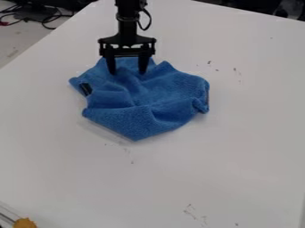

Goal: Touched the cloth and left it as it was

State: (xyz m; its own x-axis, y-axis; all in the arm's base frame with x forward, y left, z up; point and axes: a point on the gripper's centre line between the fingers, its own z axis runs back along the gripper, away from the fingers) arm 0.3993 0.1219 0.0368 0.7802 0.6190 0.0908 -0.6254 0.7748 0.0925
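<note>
Across the white surface (196, 178), I see the blue cloth (146, 95) rumpled toward eleven o'clock. At its own eleven, the hand (127, 72) hangs released, fingers spread. This looks like the touch; next calls for rising straight, unclosed.

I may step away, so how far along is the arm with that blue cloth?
Looks done: the open, black two-fingered end effector is down at the rumpled blue fabric cloth. In hand: it seems to be touching the cloth. Left, probably: backing away without shifting it.
</note>
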